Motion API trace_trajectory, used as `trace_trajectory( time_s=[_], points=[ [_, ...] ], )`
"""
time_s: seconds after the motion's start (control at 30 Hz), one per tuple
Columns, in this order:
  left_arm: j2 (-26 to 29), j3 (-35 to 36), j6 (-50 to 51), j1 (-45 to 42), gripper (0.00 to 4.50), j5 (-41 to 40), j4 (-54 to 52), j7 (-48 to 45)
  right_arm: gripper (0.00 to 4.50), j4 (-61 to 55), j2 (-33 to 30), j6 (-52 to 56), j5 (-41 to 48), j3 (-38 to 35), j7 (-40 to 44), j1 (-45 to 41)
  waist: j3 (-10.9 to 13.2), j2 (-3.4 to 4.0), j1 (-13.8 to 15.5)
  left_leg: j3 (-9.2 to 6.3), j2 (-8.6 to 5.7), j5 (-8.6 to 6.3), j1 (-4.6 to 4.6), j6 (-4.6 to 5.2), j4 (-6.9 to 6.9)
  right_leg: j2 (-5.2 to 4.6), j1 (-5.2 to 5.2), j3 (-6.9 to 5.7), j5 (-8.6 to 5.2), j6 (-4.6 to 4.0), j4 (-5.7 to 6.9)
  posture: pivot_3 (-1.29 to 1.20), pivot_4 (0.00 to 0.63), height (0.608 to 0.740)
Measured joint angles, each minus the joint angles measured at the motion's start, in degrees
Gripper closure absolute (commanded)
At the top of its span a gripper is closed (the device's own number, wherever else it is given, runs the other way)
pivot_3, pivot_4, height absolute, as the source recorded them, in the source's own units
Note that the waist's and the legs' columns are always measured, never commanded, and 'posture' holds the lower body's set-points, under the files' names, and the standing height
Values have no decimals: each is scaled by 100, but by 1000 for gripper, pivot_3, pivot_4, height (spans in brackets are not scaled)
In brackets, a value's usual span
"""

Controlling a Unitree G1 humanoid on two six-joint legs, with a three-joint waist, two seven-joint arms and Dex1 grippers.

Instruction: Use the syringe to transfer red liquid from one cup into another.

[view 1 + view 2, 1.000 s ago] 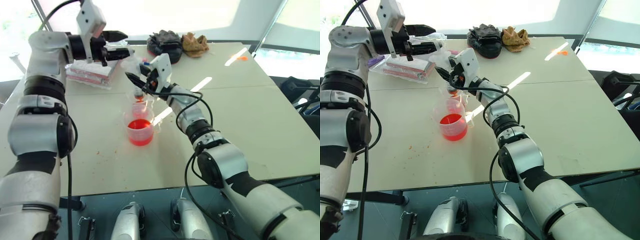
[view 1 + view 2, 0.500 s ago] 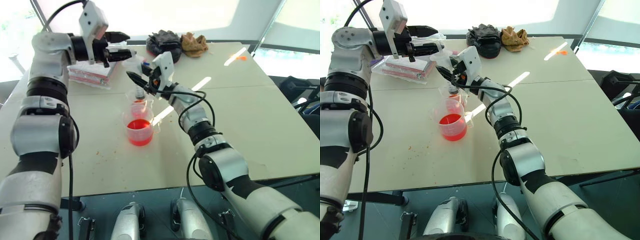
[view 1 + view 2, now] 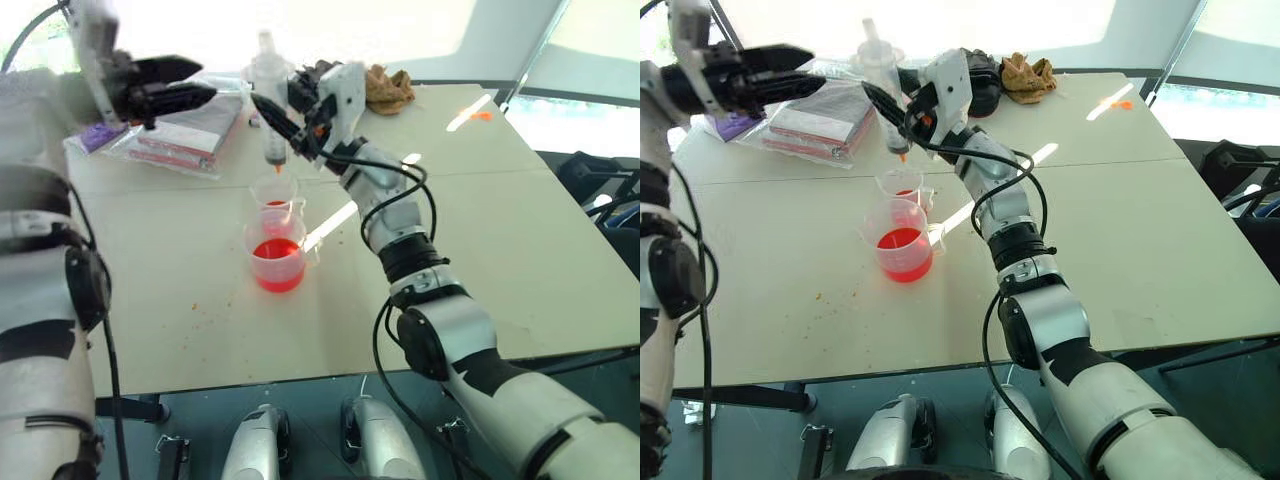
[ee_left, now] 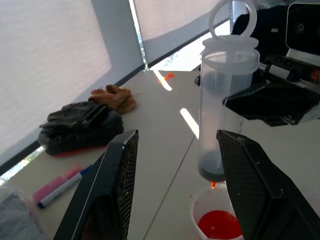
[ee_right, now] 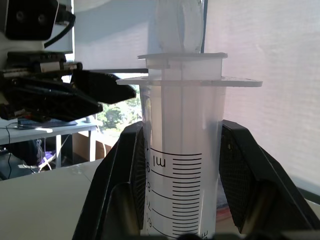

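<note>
The right claw (image 3: 902,118) is clenched around the clear syringe (image 3: 884,95), upright, plunger pushed in, orange tip above the smaller beaker (image 3: 899,187) near the desk's (image 3: 1120,240) middle; the left claw (image 3: 790,75) stands released.

Syringe (image 3: 271,105) upright above small beaker (image 3: 274,196); large beaker (image 3: 278,256) half-red.

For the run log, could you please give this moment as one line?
right gripper: shut on syringe, upright above smaller beaker | left gripper: open, holding nothing | larger beaker: red liquid
</note>
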Motion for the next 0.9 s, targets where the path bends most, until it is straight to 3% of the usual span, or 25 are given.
trace_trajectory(
  time_s=[0.1, 0.2, 0.4, 0.5, 0.6, 0.73, 0.9],
  points=[
    [111, 392, 793, 1301, 1915, -415, -1603, 440, 2970, -101, -135, 236, 66, -27, -31, -23, 0, 0, 13, -6, -3, 9, -2, -16, 1, -8, 6, 3, 0, -1, 3, 0, 150, 740],
    [-131, 716, 1525, 2542, 1915, -837, -3068, 1104, 2970, -399, -473, 1044, 501, -330, -139, -185, 3, -2, 69, -15, -6, 15, -13, -26, 5, -13, 8, 3, 1, -1, 0, 0, 150, 740],
    [-786, 1397, 2752, 3545, 1915, -2014, -5402, 2573, 2970, -1038, -2143, 4237, 1224, -542, -16, -1211, 3, -8, 178, -26, -5, -3, -15, 4, 6, -13, 8, 2, -1, -5, -24, 0, 150, 740],
    [-1162, 1682, 3204, 4327, 1915, -2563, -6572, 3361, 2970, -786, -3257, 6459, 1211, -14, 395, -1409, -3, 1, 170, -21, -6, -7, 9, 9, -4, -23, 31, 4, -18, -34, -34, 0, 150, 740],
    [-1399, 1735, 3494, 4863, 1915, -2892, -7118, 4000, 2970, -620, -3749, 7756, 1102, 431, 627, -1088, -2, -2, 162, -21, -3, -7, 8, 9, -2, -15, 26, 4, -21, -41, -33, 0, 150, 740],
    [-1462, 1692, 3544, 5320, 1915, -3156, -7855, 4497, 2970, -514, -3827, 8792, 1083, 844, 798, -293, 0, 5, 150, -13, -3, -5, 10, 7, -2, -2, 12, 6, -15, -29, -13, 0, 150, 740],
    [-1427, 1563, 3510, 5801, 1915, -3243, -8043, 4777, 2970, -436, -3816, 8853, 992, 871, 793, 159, -2, 2, 186, -14, -4, -3, 9, 5, 1, 4, 15, 1, -15, -28, -14, 0, 150, 740]
  ],
)
